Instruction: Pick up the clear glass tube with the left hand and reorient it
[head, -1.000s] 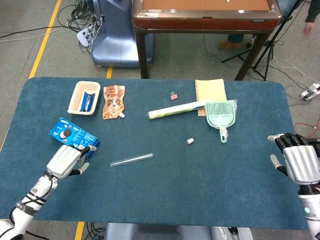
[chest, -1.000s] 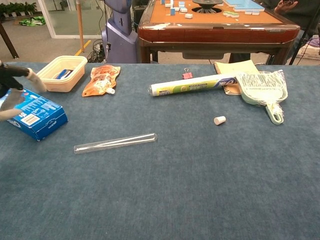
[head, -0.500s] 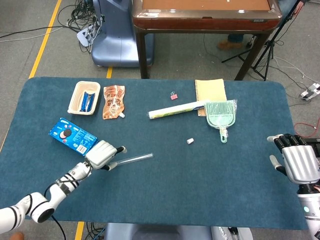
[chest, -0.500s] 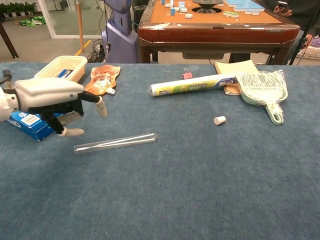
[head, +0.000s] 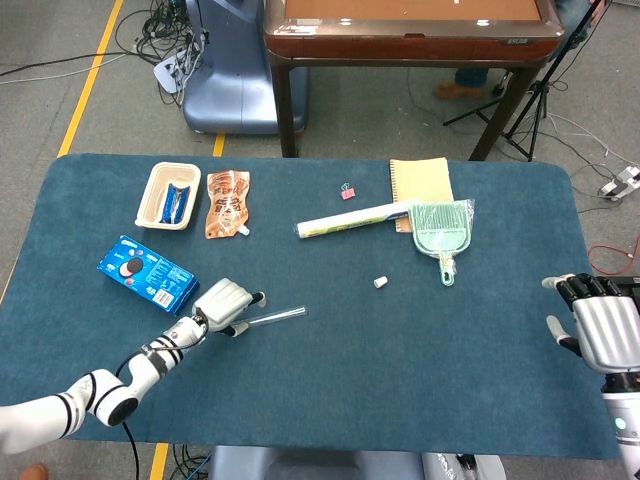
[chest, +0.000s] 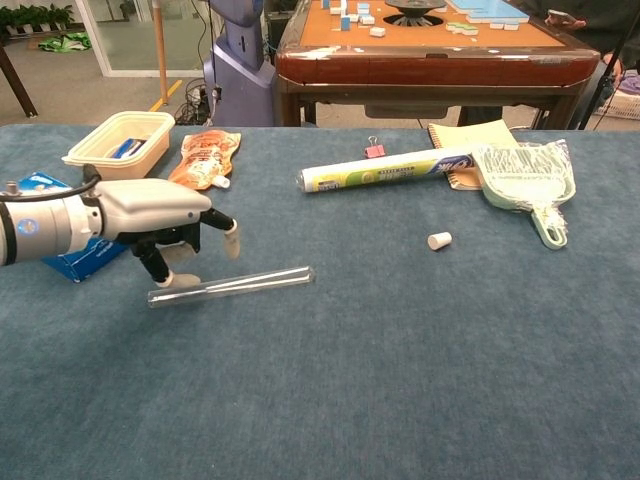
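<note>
On table (chest: 420, 380): one clear glass tube (chest: 245, 282), left robot hand (chest: 160, 212) fingers spread over it, not gripping

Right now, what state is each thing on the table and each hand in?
Tube: flat on the table, not lifted.
Left hand: over the tube's near end, fingers down around it, no grip visible.
Right hand: holds nothing, fingers apart.
Roll: lying on its side.
Tub: upright, lidless, blue item inside.
Pouch: flat.
</note>
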